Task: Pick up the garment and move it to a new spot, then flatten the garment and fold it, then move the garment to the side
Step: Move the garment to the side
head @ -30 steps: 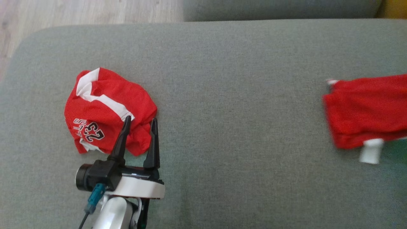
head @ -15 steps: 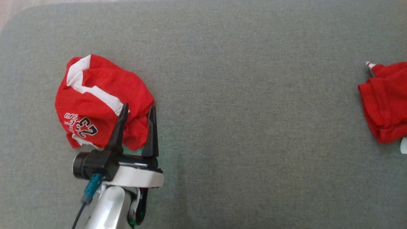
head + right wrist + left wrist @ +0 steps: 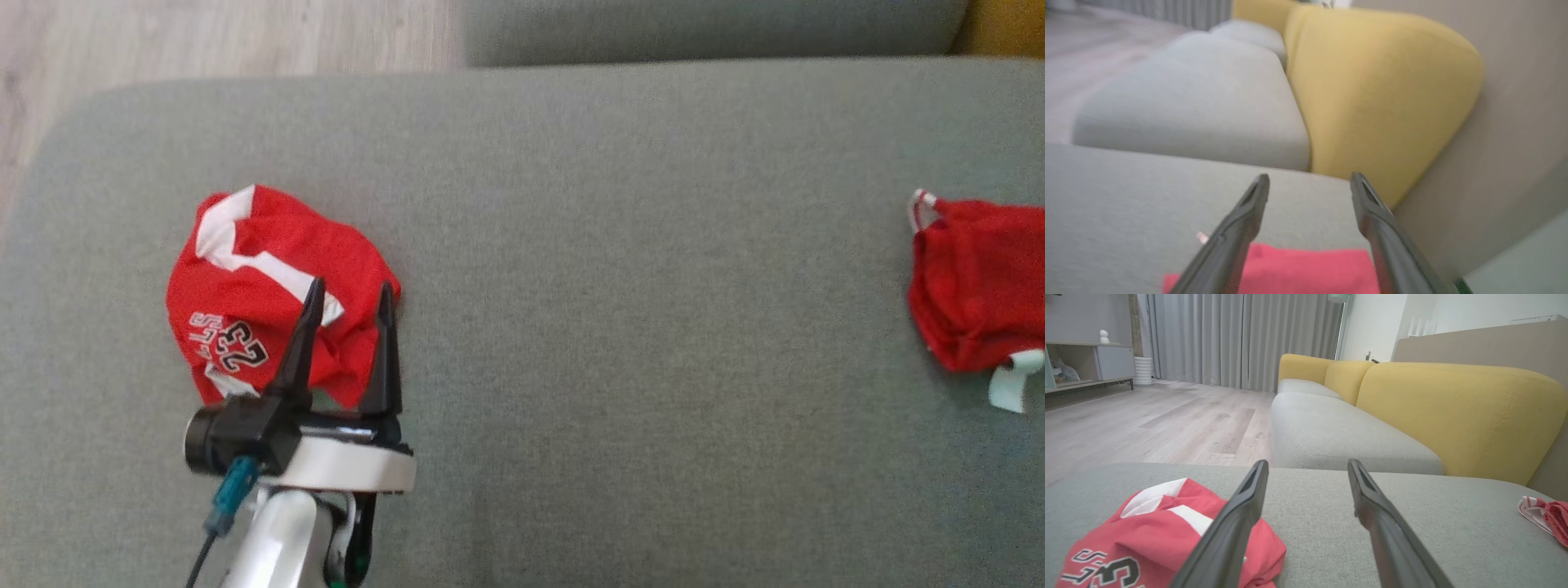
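Left gripper at lower left, fingers spread wide, empty, straddling the lower right edge of a crumpled red-and-white numbered jersey on grey fabric cushion, right gripper also spread above a blurred red garment, cut off at frame's right edge.

Soft, even daylight fills the room. The curtains glow pale and the floor carries a mild sheen. Shadows are faint, with only a thin one at the edge of the shirt. The head view is slightly grainy. The left fingers blur close to the lens. The right wrist view is smeared throughout, and the backrest is soft-edged.
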Controlling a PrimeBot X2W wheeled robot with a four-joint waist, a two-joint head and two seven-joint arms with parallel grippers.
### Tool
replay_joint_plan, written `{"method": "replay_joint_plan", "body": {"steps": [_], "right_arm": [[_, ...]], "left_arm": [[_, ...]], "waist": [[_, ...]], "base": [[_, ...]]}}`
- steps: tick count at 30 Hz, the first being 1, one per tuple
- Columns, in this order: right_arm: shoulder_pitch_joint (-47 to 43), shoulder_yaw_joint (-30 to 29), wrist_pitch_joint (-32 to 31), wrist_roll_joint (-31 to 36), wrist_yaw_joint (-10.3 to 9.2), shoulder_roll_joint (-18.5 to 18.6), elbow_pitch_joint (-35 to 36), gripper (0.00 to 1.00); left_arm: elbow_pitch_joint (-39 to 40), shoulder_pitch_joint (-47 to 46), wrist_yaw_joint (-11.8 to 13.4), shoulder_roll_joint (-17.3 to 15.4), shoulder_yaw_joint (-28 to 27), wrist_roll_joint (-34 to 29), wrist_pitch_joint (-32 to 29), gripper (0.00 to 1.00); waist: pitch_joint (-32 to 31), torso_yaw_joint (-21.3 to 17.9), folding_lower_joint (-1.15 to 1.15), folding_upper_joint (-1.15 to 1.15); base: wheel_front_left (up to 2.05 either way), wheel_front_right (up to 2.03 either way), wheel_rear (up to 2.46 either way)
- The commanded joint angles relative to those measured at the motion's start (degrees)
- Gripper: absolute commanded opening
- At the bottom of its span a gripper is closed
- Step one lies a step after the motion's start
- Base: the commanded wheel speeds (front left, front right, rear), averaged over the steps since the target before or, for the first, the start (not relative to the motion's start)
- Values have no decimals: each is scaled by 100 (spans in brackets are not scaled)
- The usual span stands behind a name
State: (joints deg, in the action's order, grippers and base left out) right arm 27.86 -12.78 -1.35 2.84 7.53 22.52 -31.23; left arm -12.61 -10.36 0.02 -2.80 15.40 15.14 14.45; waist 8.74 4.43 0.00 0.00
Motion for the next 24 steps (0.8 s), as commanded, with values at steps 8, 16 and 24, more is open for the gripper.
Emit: {"method": "replay_joint_plan", "body": {"steps": [8, 16, 24], "right_arm": [[-679, 621, 388, -823, -4, -1210, 1807, 100], [-1873, 850, 809, -1332, -4, -1945, 2548, 100], [-3114, 1217, 1578, -1917, -4, -1962, 2309, 100]], "left_arm": [[128, 254, 29, -8, -273, 24, 55, 100], [72, 547, -14, -8, -363, 22, 55, 100], [130, 802, -29, -9, -376, -182, 55, 100]], "waist": [[-801, 27, 0, 0], [-1061, 88, 0, 0], [-1156, 173, 0, 0]], "base": [[0, 0, 0], [0, 0, 0], [0, 0, 0]]}}
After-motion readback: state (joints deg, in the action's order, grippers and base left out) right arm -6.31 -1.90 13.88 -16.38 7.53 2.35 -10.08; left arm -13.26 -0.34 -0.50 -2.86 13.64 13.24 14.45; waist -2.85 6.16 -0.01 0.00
